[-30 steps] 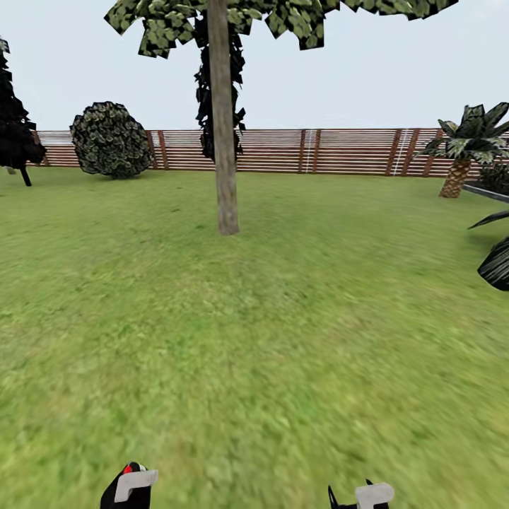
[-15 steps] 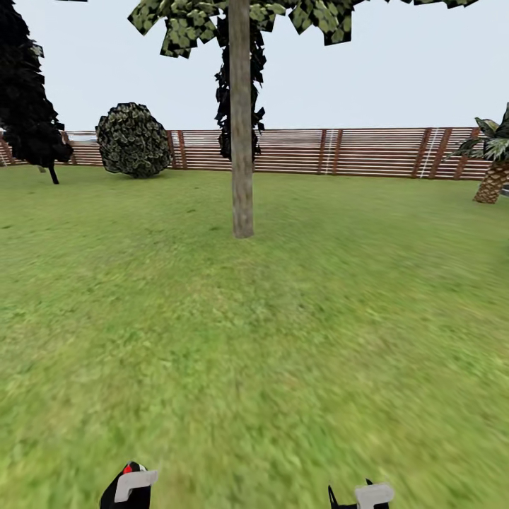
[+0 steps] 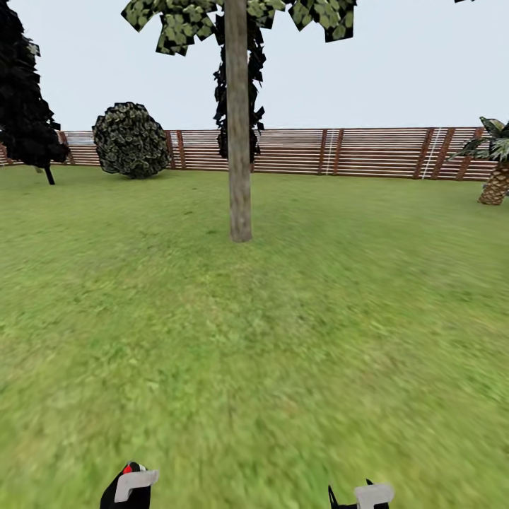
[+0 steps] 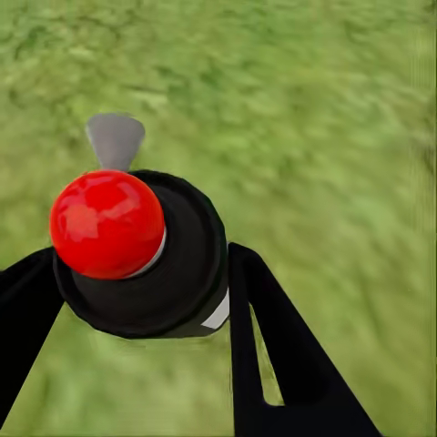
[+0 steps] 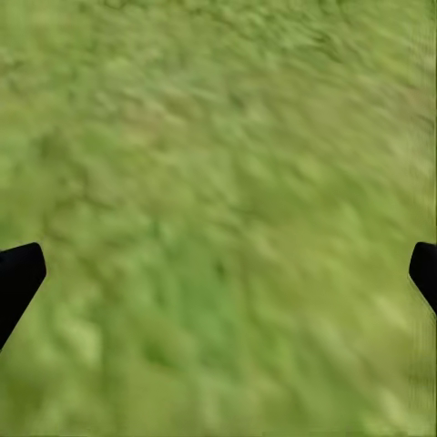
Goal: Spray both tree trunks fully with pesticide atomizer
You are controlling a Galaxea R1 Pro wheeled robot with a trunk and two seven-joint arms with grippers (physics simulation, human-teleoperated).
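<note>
Atomizer in hand, tree dead ahead

Left gripper (image 4: 137,300) pinches the atomizer (image 4: 141,255), round black body, glossy red knob; right gripper (image 5: 218,273) hangs wide apart over blurry lawn (image 3: 283,339). Smooth pale trunk (image 3: 238,141) stands well ahead, before the slatted fence (image 3: 367,152).

Round bush (image 3: 131,139), dark conifer (image 3: 25,106), seemingly a palm (image 3: 497,166).

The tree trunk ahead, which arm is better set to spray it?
Left. The left gripper is shut on the atomizer, its fingers at either side. The right gripper is open over grass. The tree trunk stands ahead across the lawn, probably beyond spraying range.
</note>
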